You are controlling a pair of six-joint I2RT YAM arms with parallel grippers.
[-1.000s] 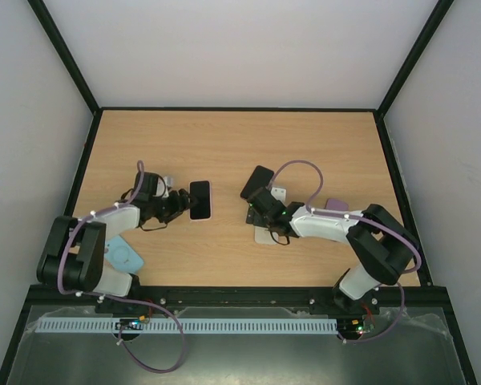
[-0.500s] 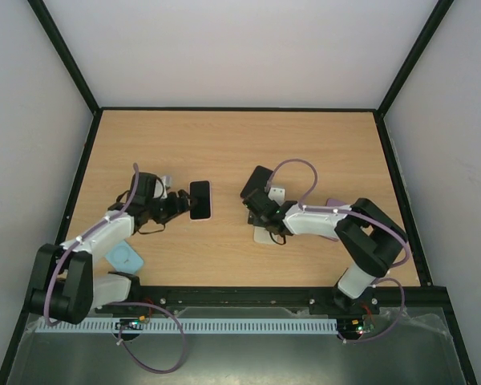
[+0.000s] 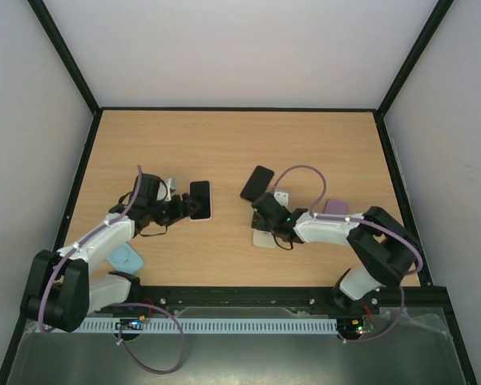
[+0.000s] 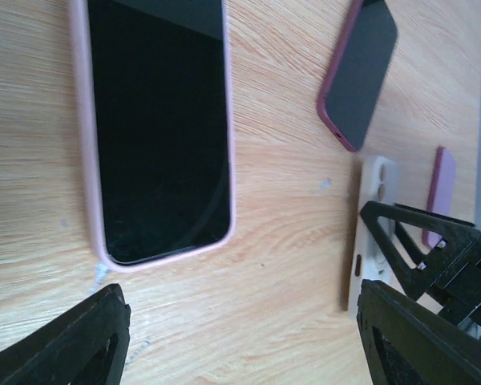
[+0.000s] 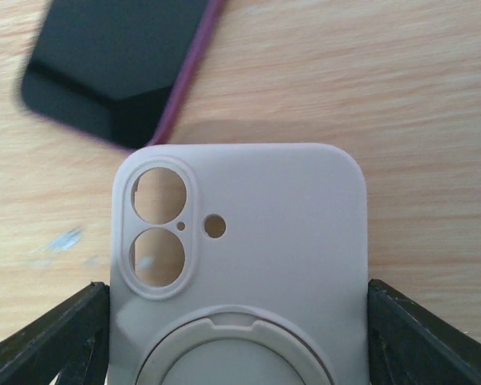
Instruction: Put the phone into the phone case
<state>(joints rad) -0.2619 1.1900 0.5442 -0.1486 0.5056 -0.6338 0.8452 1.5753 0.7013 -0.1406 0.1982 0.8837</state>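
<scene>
The left gripper (image 4: 240, 297) stands open and empty, the phone (image 4: 156, 120) just ahead of it. The right gripper (image 5: 238, 293) straddles the phone case (image 5: 248, 216); whether it pinches, I cannot tell. Squeeze both edges evenly, keeping it flat.

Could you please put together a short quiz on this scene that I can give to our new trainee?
1. True or false: the beige case lies between the fingers of the right hand.
2. Which item lies nearest the left hand? A) the maroon-cased phone B) the pink-cased phone C) the purple case
3. How many large camera openings does the beige case show?
Key: 1 true; 2 B; 3 two.
</scene>
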